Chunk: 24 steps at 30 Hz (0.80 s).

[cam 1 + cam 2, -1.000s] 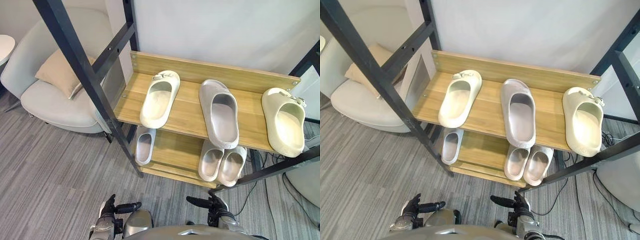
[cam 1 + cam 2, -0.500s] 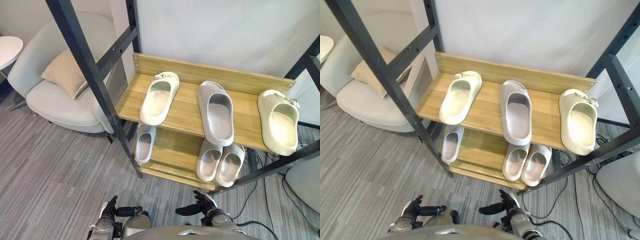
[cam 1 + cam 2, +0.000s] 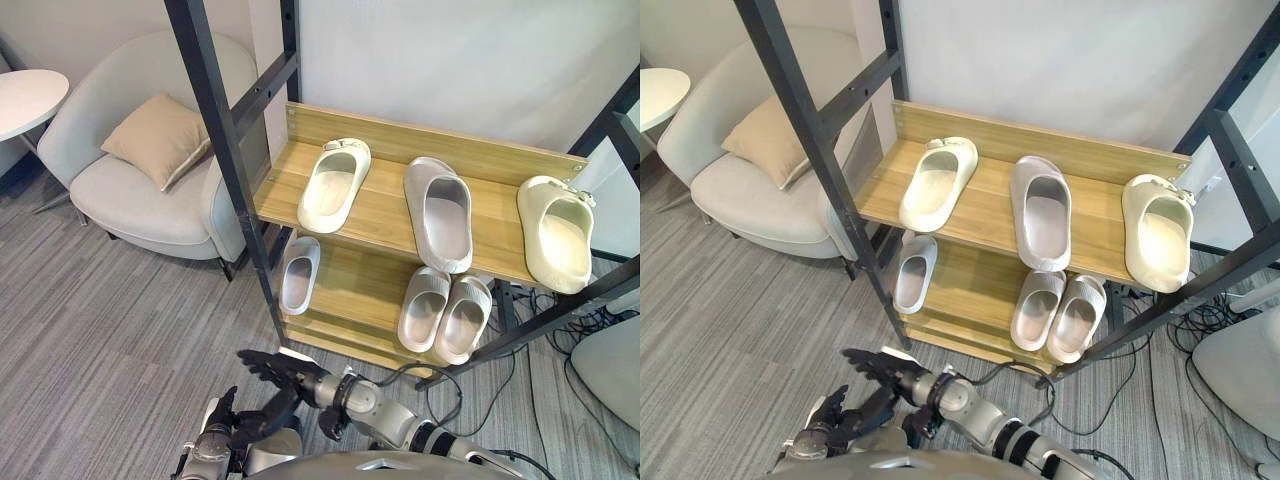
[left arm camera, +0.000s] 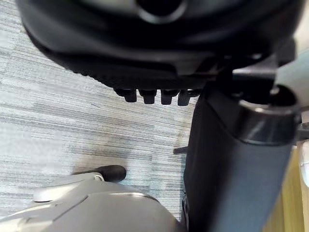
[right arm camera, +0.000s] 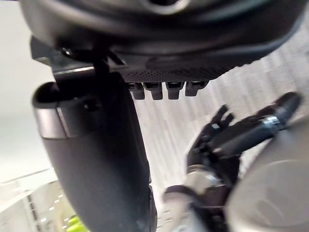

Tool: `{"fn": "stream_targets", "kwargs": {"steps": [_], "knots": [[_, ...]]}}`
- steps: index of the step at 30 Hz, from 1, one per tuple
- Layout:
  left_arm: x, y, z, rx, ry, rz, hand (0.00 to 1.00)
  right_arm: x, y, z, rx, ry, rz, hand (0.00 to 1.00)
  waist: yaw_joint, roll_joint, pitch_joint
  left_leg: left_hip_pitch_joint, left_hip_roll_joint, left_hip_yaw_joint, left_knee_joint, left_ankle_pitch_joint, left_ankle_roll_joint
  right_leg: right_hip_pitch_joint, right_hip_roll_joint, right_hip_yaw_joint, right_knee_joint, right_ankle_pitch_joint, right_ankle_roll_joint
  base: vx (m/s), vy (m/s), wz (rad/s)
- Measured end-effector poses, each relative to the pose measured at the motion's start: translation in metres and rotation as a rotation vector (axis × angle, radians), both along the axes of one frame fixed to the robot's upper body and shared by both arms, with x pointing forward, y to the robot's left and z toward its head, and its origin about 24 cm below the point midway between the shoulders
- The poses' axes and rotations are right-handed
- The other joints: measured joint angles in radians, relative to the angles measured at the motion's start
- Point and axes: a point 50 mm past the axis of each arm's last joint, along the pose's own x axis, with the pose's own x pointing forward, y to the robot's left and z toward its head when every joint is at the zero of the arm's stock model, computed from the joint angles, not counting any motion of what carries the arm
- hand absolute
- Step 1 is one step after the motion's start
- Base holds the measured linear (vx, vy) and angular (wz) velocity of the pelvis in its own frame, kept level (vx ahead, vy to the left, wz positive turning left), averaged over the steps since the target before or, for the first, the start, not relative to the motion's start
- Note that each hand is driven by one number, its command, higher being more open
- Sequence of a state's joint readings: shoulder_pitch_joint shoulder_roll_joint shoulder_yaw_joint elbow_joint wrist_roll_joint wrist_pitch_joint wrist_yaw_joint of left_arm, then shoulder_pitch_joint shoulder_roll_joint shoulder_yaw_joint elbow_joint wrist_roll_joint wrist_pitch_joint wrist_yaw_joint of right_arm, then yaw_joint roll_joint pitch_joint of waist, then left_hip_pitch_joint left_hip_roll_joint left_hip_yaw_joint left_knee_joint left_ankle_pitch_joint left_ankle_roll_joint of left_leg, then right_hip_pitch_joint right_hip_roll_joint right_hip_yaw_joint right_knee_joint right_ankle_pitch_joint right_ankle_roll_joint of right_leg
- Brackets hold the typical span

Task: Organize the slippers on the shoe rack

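My right robot hand (image 3: pixel 272 366) hangs low over the floor (image 3: pixel 120 320) in front of the shoe rack (image 3: pixel 385 212), fingers spread, empty. The left robot hand (image 3: pixel 222 432) sits just beside it, fingers relaxed, also empty. The top shelf holds a cream slipper (image 3: pixel 335 185), a grey slipper (image 3: pixel 440 212) and a second cream slipper (image 3: pixel 555 232). Below are a small grey slipper (image 3: pixel 299 275) and a touching grey pair (image 3: pixel 424 308).

No legible text, labels, numbers or signs on anything.
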State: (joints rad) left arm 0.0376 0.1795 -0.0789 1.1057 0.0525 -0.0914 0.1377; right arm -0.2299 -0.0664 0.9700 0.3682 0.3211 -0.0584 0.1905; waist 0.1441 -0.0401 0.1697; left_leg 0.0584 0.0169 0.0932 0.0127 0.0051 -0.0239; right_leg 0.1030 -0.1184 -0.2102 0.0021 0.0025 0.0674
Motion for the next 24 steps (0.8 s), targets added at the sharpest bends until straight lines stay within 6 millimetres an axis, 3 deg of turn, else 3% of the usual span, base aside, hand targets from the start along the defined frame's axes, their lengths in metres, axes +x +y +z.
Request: {"fn": "stream_targets", "kwargs": {"steps": [3, 4, 5, 6, 9, 15, 22, 24], "knots": [[0.004, -0.001, 0.001, 0.021, -0.004, -0.043, 1.00, 0.003, 0.007, 0.051, 0.181, -0.135, 0.046, 1.00, -0.006, 0.001, 0.000, -0.001, 0.004, 0.015, 0.010, -0.008, -0.006, -0.004, 0.003, 0.017, -0.001, 0.006, 0.004, 0.01, 0.008, -0.14], [0.005, -0.001, 0.001, 0.025, -0.005, -0.053, 1.00, 0.003, 0.008, 0.059, 0.207, -0.159, 0.052, 1.00, -0.008, 0.001, 0.000, -0.001, 0.005, 0.017, 0.013, -0.010, -0.006, -0.004, 0.003, 0.018, -0.001, 0.007, 0.004, 0.01, 0.005, -0.13], [0.007, -0.001, 0.001, 0.035, -0.003, -0.072, 1.00, 0.001, 0.008, 0.081, 0.283, -0.226, 0.069, 1.00, -0.015, 0.001, 0.000, -0.001, 0.007, 0.023, 0.020, -0.012, -0.006, -0.003, 0.005, 0.024, -0.002, 0.008, 0.003, 0.02, 0.001, -0.17], [0.007, -0.001, 0.001, 0.044, -0.002, -0.092, 1.00, -0.002, 0.006, 0.106, 0.385, -0.280, 0.087, 1.00, -0.023, 0.000, -0.001, 0.000, 0.011, 0.031, 0.031, -0.017, -0.003, 0.000, 0.008, 0.032, -0.005, 0.010, 0.001, 0.02, -0.003, -0.17], [0.004, -0.001, 0.000, 0.054, 0.020, -0.109, 1.00, -0.005, -0.007, 0.150, 0.570, -0.415, 0.072, 1.00, -0.046, 0.002, -0.017, 0.000, 0.016, 0.036, 0.041, -0.023, -0.002, 0.005, 0.014, 0.041, -0.012, 0.013, -0.001, 0.02, -0.011, -0.11], [-0.001, -0.002, -0.002, 0.057, 0.041, -0.124, 1.00, 0.023, -0.054, 0.181, 0.585, -0.670, -0.228, 1.00, -0.065, 0.013, -0.031, 0.023, 0.021, 0.044, 0.044, -0.028, -0.008, 0.020, 0.018, 0.052, -0.008, 0.014, -0.003, -0.02, 0.000, -0.07], [-0.011, -0.004, -0.005, 0.060, 0.071, -0.156, 1.00, 0.027, -0.109, 0.205, 0.525, -1.039, -0.606, 1.00, -0.098, 0.030, -0.041, 0.044, 0.023, 0.070, 0.043, -0.038, -0.013, 0.022, 0.017, 0.082, 0.001, 0.014, -0.003, -0.02, 0.013, -0.12], [-0.012, -0.005, -0.006, 0.052, 0.074, -0.159, 1.00, 0.031, -0.123, 0.208, 0.506, -1.076, -0.700, 1.00, -0.101, 0.036, -0.044, 0.048, 0.023, 0.076, 0.042, -0.038, -0.013, 0.022, 0.018, 0.088, 0.001, 0.014, -0.003, -0.02, 0.004, -0.08]]}}
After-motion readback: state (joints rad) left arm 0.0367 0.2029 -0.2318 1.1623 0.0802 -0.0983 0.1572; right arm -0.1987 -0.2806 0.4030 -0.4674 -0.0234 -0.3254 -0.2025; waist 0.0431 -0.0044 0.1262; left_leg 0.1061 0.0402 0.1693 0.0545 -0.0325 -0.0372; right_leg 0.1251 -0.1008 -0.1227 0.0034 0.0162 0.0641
